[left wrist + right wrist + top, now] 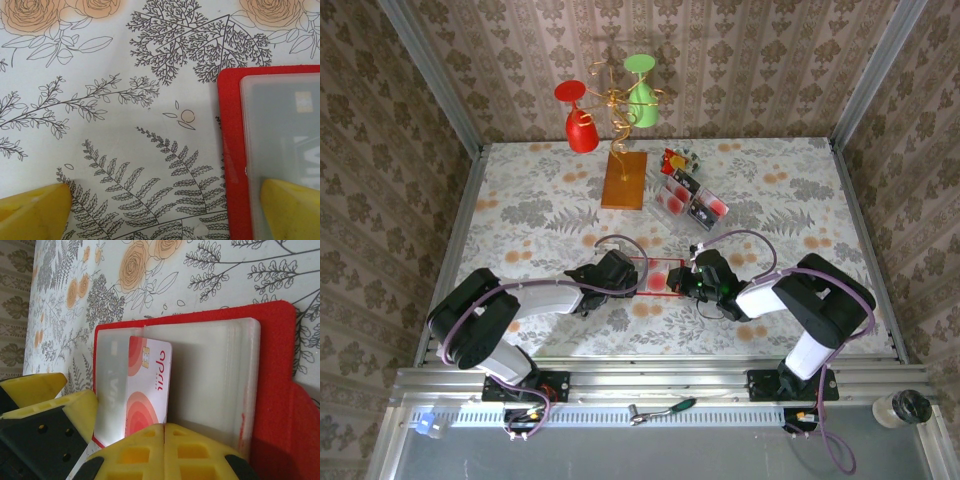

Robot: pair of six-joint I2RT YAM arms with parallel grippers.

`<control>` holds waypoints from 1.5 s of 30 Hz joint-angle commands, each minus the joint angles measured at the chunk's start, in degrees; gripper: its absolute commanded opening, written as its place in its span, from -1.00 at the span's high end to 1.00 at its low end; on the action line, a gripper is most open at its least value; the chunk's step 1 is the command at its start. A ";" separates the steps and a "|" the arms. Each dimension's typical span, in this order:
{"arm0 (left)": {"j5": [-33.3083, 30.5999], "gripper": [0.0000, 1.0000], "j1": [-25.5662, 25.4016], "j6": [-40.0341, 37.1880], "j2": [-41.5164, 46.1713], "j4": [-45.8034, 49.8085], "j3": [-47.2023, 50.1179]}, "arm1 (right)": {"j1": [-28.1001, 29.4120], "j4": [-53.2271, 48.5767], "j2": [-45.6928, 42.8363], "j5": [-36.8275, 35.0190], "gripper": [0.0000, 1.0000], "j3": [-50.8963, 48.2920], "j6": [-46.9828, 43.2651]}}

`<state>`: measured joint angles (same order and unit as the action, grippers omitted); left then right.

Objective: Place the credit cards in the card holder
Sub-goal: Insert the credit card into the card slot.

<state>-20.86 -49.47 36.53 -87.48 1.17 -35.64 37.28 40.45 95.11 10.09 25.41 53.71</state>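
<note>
Sitting partway in the clear sleeve (210, 375) of the holder (280, 390), mid-table, is one card (147, 385): insertion step, I'd say. The right gripper (165, 432), fingers pressed together, butts the card's near edge; the left gripper (162, 210), spread wide, plants one finger on the sleeve. Next calls for a straight, flat push home, then the spare cards (705, 208) farther back.

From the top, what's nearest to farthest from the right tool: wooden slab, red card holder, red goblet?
1. red card holder, right at the right tool.
2. wooden slab, back at the middle.
3. red goblet, farthest back, on the wire stand.
</note>
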 commanded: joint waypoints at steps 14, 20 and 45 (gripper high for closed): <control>-0.50 -0.96 -0.31 0.81 0.59 3.20 1.45 | 0.33 -7.50 0.40 2.80 1.00 2.95 -2.95; -0.56 -0.96 -0.23 0.81 0.64 3.05 1.54 | 0.18 -10.09 1.55 4.19 1.00 4.80 -3.58; -0.36 -0.96 -0.21 1.03 1.32 2.26 1.98 | -3.88 -40.47 0.90 9.08 0.69 23.24 -16.13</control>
<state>-21.02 -49.47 36.93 -86.91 1.17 -35.16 33.26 5.85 96.66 19.31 46.48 39.90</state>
